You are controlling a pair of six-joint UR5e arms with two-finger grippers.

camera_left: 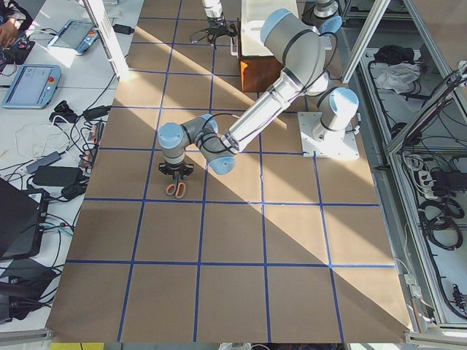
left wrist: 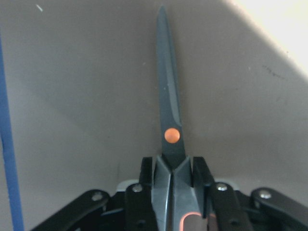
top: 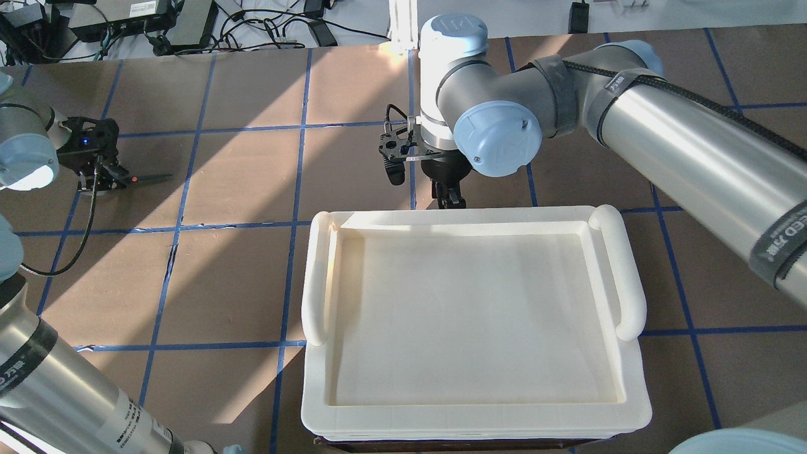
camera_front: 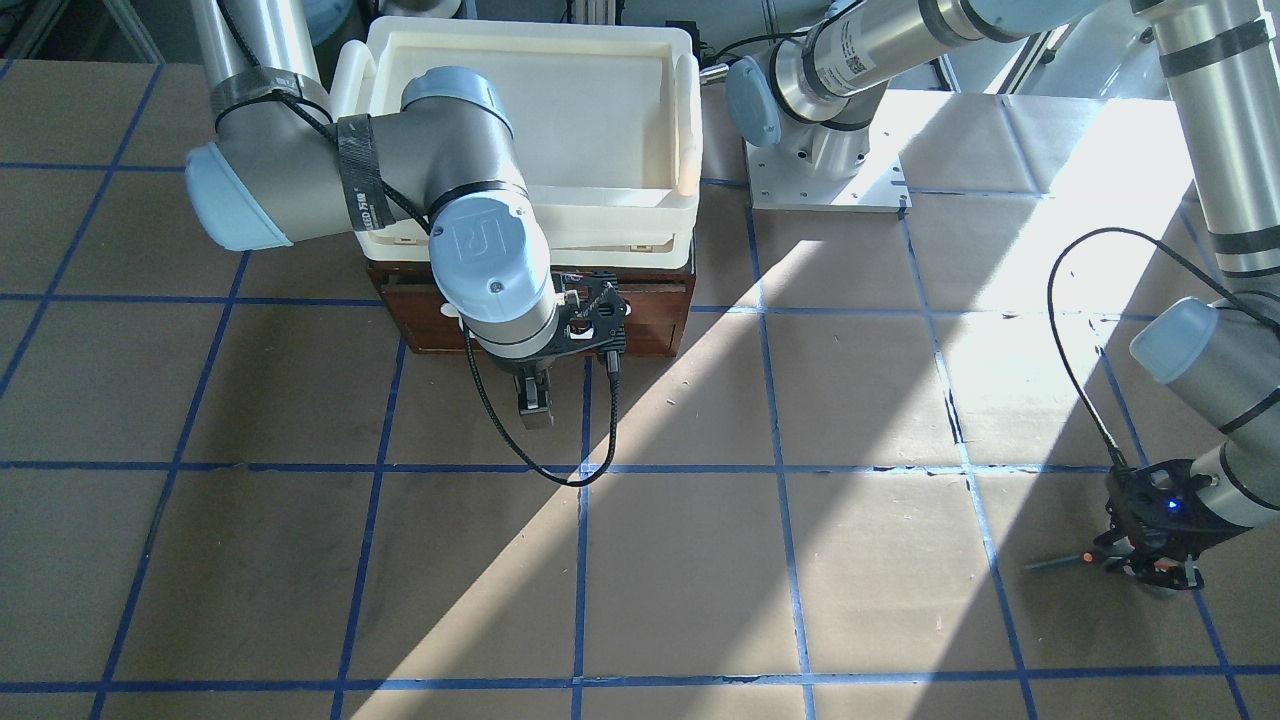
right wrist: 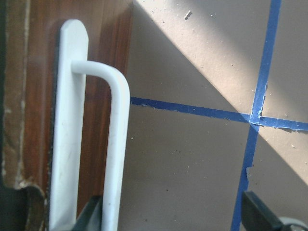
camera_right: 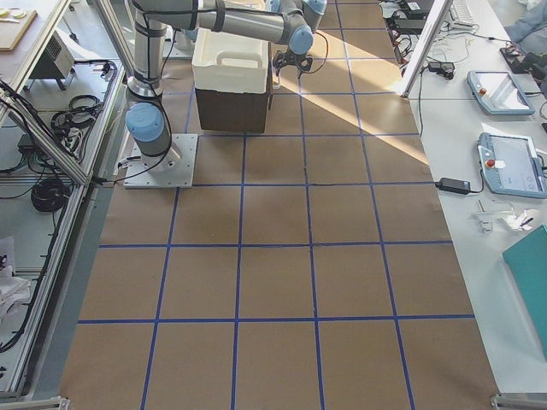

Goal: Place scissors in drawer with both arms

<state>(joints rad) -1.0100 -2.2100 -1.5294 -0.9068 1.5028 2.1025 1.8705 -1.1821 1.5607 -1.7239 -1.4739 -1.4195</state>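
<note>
The scissors (left wrist: 168, 96) lie at the table's far left side, dark blades and orange pivot dot pointing away from my left gripper (left wrist: 173, 168), which is shut on them just behind the pivot. They also show in the front view (camera_front: 1060, 563) under that gripper (camera_front: 1150, 560) and in the overhead view (top: 142, 180). The drawer (camera_front: 645, 325) is closed, its reddish-brown front facing outward. My right gripper (camera_front: 535, 405) hangs open in front of it. In the right wrist view the white bar handle (right wrist: 115, 144) stands by the gripper's left finger (right wrist: 91, 216).
A cream plastic tray (top: 473, 217) sits on top of the drawer cabinet. The left arm's white base plate (camera_front: 825, 185) is beside the cabinet. Blue tape lines grid the brown table. A black cable loops below the right wrist (camera_front: 560, 470).
</note>
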